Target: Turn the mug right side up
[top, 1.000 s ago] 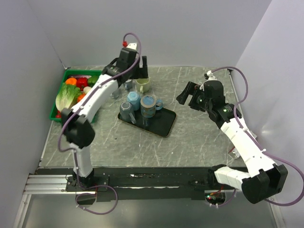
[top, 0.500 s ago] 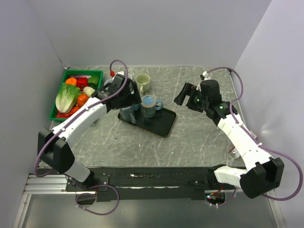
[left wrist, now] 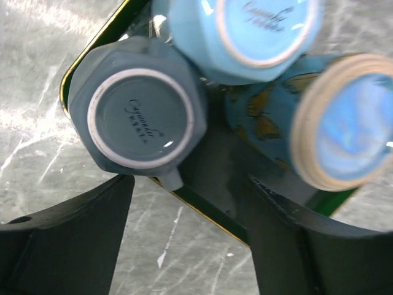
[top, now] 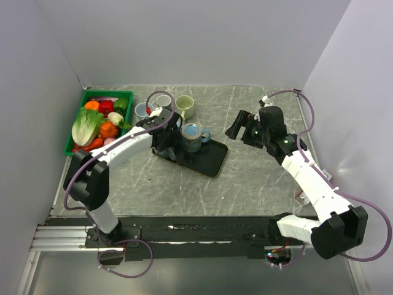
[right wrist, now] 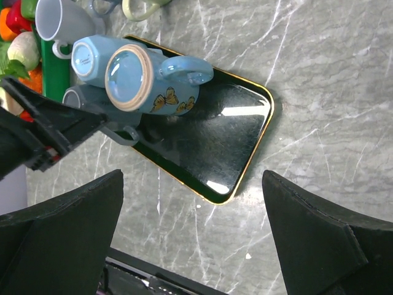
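Note:
A grey-blue mug (left wrist: 138, 114) stands upside down at the left end of the black tray (top: 206, 158), its base facing up. A light blue mug (left wrist: 264, 24) stands upside down beside it. A blue butterfly mug (top: 191, 136) stands upside down on the tray, also in the right wrist view (right wrist: 141, 80). My left gripper (top: 167, 144) is open and empty above the grey-blue mug, its fingers (left wrist: 67, 233) spread at the tray's near edge. My right gripper (top: 236, 126) is open and empty, held above the table right of the tray (right wrist: 233, 141).
A cream mug (top: 184, 106) and two pale mugs (top: 142, 109) stand on the table behind the tray. A green crate (top: 80, 107) of vegetables sits at the far left. Walls close in the back and both sides.
My left arm has swung from the mugs at the back down and forward to hover over the tray's left end. My right arm has barely moved.

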### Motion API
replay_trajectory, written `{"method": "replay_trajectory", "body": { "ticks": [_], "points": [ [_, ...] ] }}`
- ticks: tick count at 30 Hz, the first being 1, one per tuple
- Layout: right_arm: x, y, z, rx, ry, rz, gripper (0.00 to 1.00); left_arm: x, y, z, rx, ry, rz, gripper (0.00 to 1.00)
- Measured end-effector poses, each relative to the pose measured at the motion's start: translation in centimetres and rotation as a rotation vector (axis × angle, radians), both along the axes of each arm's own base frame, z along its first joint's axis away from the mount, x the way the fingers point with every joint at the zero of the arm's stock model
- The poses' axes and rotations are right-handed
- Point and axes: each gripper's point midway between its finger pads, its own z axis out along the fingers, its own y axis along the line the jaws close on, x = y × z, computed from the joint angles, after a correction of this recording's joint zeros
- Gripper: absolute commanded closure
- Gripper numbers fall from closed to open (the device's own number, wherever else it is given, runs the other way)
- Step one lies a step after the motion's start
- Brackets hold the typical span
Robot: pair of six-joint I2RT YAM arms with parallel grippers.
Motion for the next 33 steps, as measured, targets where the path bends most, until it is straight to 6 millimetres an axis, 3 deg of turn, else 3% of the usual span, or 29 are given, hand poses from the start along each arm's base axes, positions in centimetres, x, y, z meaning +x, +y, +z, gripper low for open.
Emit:
{"method": "replay_trajectory", "body": {
  "ticks": [7, 12, 20, 23, 33],
  "points": [
    [-0.2, -0.3, 0.0, -0.009, -0.002, -0.005, 0.00, -0.4, 0.5, -2.0, 0.037, 0.042, 0.020, 0.45],
    [-0.3, -0.4, -0.1, -0.021, 0.000, -0.007, 0.00, -0.6, 0.4, -3.2, 0.052, 0.070, 0.021, 0.50],
    [-0.3, -0.6, -0.3, -0.033, 0.004, -0.009, 0.00, -0.9, 0.4, -4.3, 0.061, 0.091, 0.026, 0.80],
    [-0.3, -0.7, -0.4, -0.035, 0.006, -0.010, 0.00, -0.7, 0.4, -4.2, 0.057, 0.082, 0.035, 0.99],
    [-0.4, -0.6, -0.5, -0.035, 0.011, -0.002, 0.00, -0.2, 0.3, -3.6, 0.061, 0.052, 0.024, 0.99]
  ]
}}
